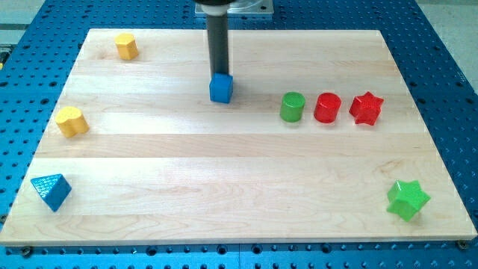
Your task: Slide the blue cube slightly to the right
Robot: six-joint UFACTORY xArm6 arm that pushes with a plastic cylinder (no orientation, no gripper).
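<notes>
The blue cube sits on the wooden board a little left of the middle, near the view's top. My dark rod comes down from the top edge, and my tip stands right behind the cube's top side, touching it or nearly so. The very end of the rod is partly hidden by the cube.
To the cube's right stand a green cylinder, a red cylinder and a red star in a row. A green star lies at bottom right, a blue triangular block at bottom left, and yellow blocks lie at the left and top left.
</notes>
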